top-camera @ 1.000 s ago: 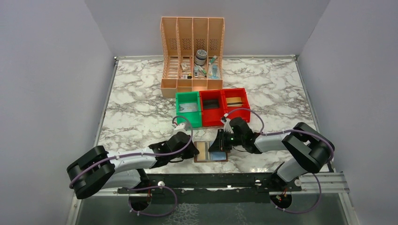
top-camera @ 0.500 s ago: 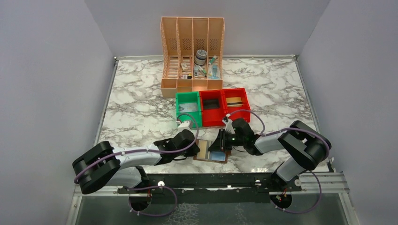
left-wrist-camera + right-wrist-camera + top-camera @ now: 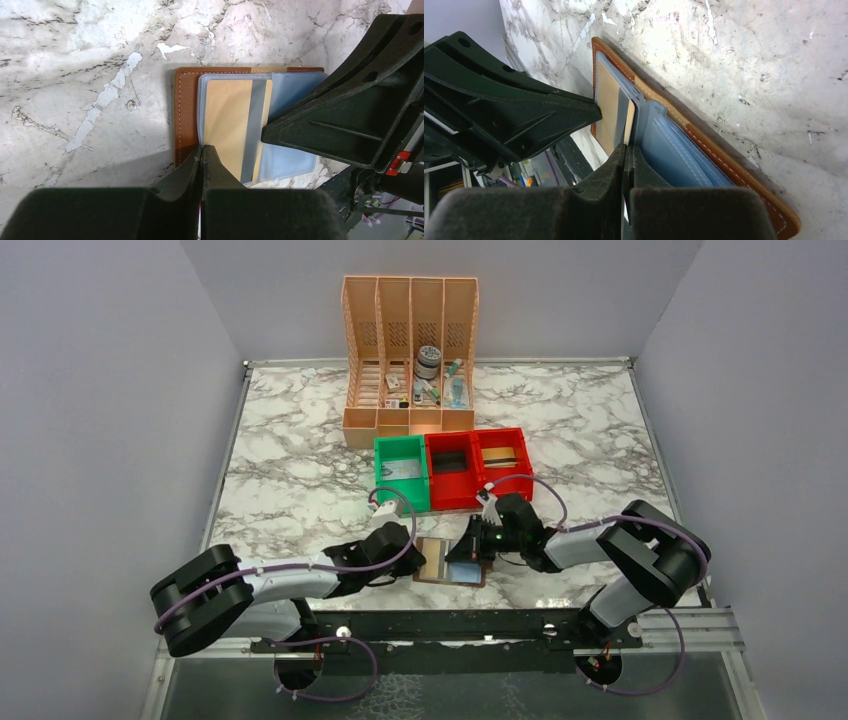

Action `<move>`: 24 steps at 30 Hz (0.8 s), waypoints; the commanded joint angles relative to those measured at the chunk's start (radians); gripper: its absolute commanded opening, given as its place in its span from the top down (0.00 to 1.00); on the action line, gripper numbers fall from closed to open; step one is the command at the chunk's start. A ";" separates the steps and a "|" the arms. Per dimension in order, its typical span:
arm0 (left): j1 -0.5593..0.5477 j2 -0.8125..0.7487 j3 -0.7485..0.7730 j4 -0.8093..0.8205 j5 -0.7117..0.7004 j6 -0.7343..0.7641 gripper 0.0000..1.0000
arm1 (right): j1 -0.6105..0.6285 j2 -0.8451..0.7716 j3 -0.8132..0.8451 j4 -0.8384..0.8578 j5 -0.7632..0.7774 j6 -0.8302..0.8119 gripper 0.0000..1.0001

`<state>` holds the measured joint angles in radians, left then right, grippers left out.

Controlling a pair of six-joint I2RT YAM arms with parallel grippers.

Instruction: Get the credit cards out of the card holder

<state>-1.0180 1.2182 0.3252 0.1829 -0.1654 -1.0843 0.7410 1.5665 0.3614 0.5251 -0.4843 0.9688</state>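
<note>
Top external: the open card holder (image 3: 450,564) lies on the marble table (image 3: 300,490) near its front edge, between the left gripper (image 3: 413,560) and the right gripper (image 3: 463,552).

Left wrist: the fingers are pressed together, with their tips at the near edge of the tan card (image 3: 227,120) (whether they pinch it, I cannot tell).

Right wrist: the fingers are together, with their tips against the plastic sleeves (image 3: 674,145).

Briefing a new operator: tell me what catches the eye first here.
The open brown card holder lies on the marble near the front edge, a tan card showing in its clear sleeve. The left gripper and right gripper meet it from either side, both shut. Behind stand bright bins and a peach organiser.
</note>
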 commanded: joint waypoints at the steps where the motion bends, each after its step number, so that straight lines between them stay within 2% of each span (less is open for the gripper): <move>1: -0.030 0.001 -0.001 -0.045 0.036 -0.023 1.00 | 0.029 -0.058 0.021 0.018 0.001 0.015 0.99; 20: -0.030 -0.069 -0.018 -0.096 -0.001 -0.015 1.00 | 0.000 -0.112 0.021 -0.102 -0.022 -0.047 0.99; 24: -0.030 -0.068 -0.015 -0.092 -0.004 -0.017 1.00 | 0.001 -0.072 0.035 -0.152 0.001 -0.083 0.87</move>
<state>-1.0424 1.1584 0.3164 0.1139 -0.1677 -1.0912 0.7460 1.4635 0.3695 0.4290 -0.4873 0.9367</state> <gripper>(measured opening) 0.009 0.086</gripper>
